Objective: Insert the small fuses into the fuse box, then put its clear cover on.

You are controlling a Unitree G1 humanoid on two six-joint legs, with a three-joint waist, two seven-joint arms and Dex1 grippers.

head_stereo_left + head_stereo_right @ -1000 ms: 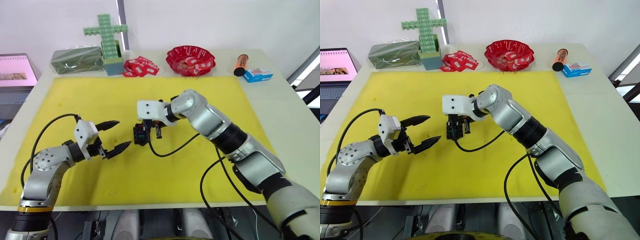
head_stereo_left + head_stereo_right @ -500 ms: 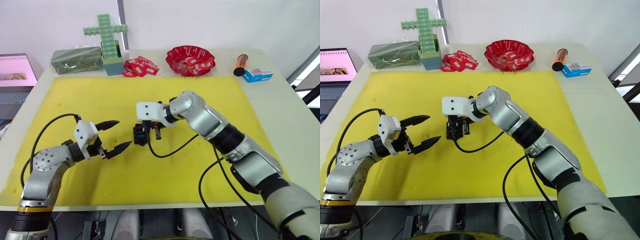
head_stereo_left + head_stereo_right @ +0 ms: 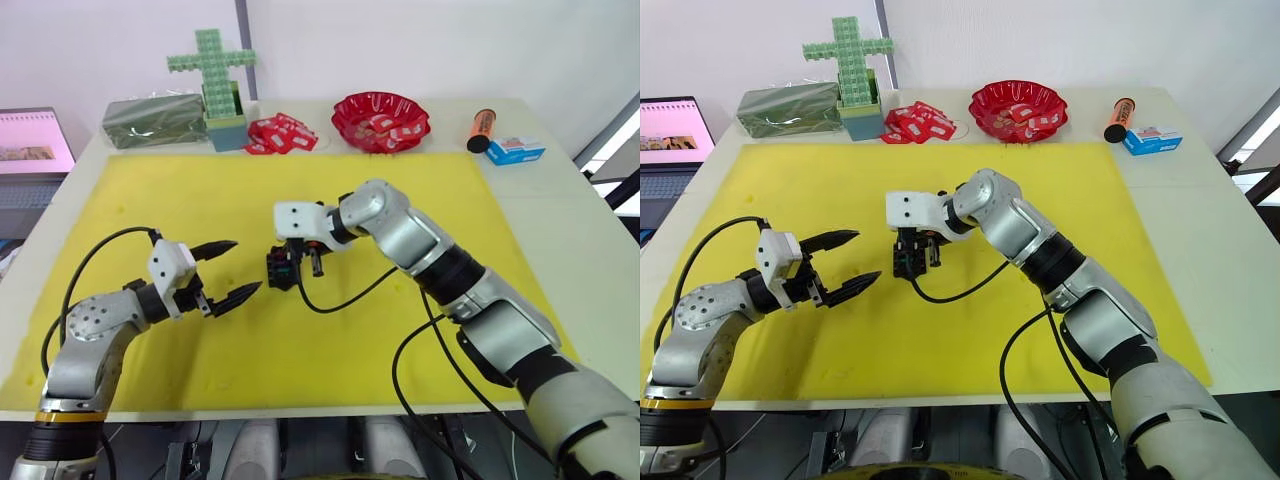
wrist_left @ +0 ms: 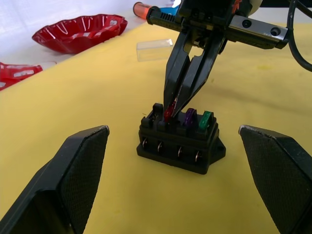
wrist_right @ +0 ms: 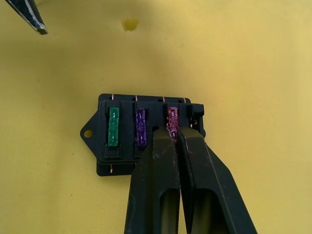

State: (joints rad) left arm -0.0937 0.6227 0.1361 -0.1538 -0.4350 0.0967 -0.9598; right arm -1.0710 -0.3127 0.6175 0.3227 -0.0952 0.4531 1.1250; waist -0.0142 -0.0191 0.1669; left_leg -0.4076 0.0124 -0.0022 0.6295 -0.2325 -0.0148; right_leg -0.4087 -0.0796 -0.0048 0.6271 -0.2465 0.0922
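**Red fuse pinched at the fuse box, left end effector waiting beside it**

While the right end effector (image 4: 179,105) points down at a slant on the fuse box (image 4: 179,144), its two black fingers are pressed nearly together and pinch the red fuse (image 5: 172,117) at its top. This fuse sits in the third slot of the row; beside it stand the purple fuse (image 5: 141,126) and the green fuse (image 5: 113,126), both already in their slots. One slot at the end of the row, next to the red fuse, has no fuse in it.

The fuse box lies on the yellow mat (image 3: 420,190), near its middle, directly under the right end effector. The left end effector (image 3: 228,270) hovers just beside the box on the robot's left, not touching it, with its fingers spread wide and the box in front of the gap between them.

The clear cover (image 4: 154,49) lies flat on the mat, behind the box and apart from it. At the far edge of the tabletop (image 3: 570,200) stands a red bowl (image 3: 381,118).
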